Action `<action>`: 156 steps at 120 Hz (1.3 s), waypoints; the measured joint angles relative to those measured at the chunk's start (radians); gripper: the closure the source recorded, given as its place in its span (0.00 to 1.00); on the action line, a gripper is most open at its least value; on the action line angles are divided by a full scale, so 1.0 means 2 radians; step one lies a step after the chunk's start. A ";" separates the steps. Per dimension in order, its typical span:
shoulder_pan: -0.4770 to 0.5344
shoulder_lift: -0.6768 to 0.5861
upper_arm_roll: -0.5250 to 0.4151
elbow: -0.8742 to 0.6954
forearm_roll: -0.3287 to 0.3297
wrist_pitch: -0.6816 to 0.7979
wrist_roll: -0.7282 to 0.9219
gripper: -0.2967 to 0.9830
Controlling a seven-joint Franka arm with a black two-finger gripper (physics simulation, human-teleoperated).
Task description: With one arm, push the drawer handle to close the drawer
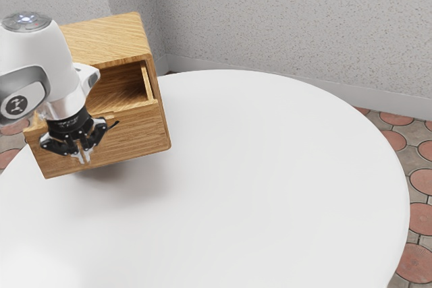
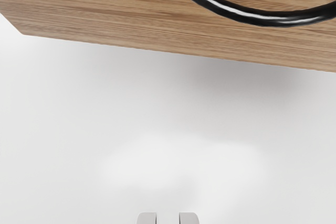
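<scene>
My gripper (image 1: 84, 156) points down in front of the wooden cabinet (image 1: 108, 38), over the near side of its drawer (image 1: 138, 129). The drawer's front panel stands below a gap that shows the hollow inside. A black curved handle (image 1: 114, 125) pokes out beside my gripper, which partly covers it. In the wrist view the handle (image 2: 262, 18) arcs across the wooden front (image 2: 131, 19), apart from my gripper (image 2: 168, 217). My fingers are slightly apart with nothing between them, so the gripper is open. How far the drawer stands out is hard to tell.
A round white table (image 1: 270, 166) carries the cabinet near its edge at the exterior view's left. Table surface (image 2: 168, 129) lies below my hand. A speckled wall (image 1: 290, 25) rises behind, and a tiled floor (image 1: 422, 217) shows past the table's rim.
</scene>
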 joint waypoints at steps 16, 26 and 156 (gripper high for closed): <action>-0.007 0.042 0.017 0.028 0.023 0.009 -0.011 0.83; -0.016 0.055 0.018 0.035 0.028 0.014 -0.018 0.84; -0.070 0.167 0.136 0.120 0.088 0.065 -0.054 0.85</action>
